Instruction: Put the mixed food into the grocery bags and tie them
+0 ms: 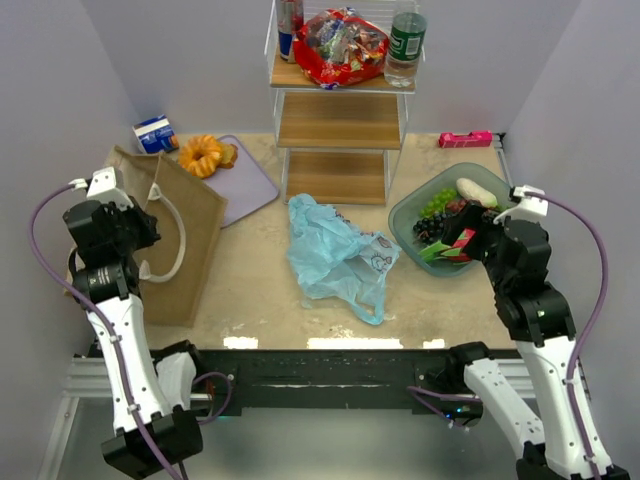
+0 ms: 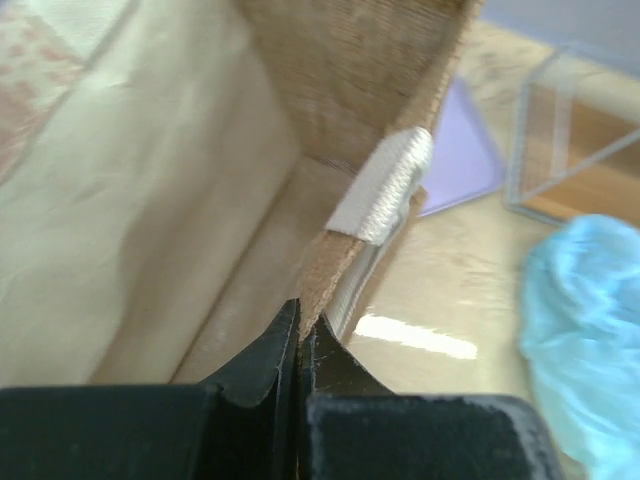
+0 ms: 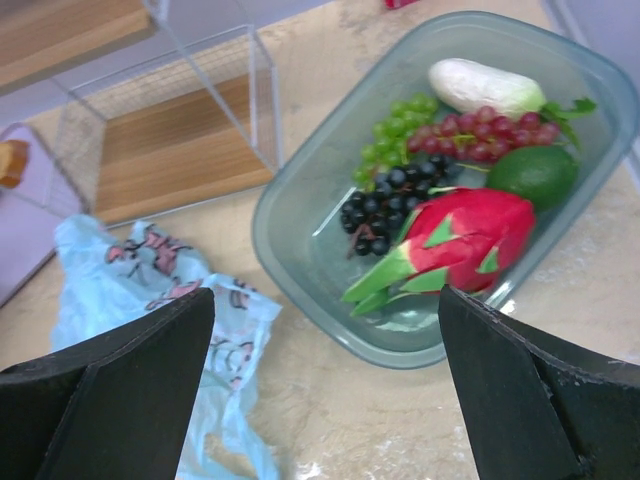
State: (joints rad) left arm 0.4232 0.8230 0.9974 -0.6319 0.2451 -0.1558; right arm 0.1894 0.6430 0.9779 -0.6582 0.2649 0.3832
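My left gripper [image 2: 300, 318] is shut on the rim of the brown paper bag [image 1: 178, 215], next to its white handle [image 2: 385, 185]; the bag stands open at the left. The light-blue plastic bag [image 1: 335, 255] lies crumpled mid-table. My right gripper [image 3: 325, 300] is open and empty, hovering over the near edge of the green bowl [image 3: 270, 230]. The bowl holds a pink dragon fruit [image 3: 465, 240], green, red and dark grapes [image 3: 385, 195] and a pale oblong fruit [image 3: 480, 85]. A red snack packet [image 1: 340, 48], can [image 1: 290, 25] and bottle [image 1: 406, 40] stand on the shelf top.
A wooden three-tier shelf [image 1: 340, 120] stands at the back centre. An orange ring pastry [image 1: 202, 155] sits on a lilac board [image 1: 250, 185], with a blue-white carton [image 1: 155, 133] behind it. A pink object [image 1: 465, 139] lies at the back right. A round green fruit [image 3: 540, 172] is also in the bowl.
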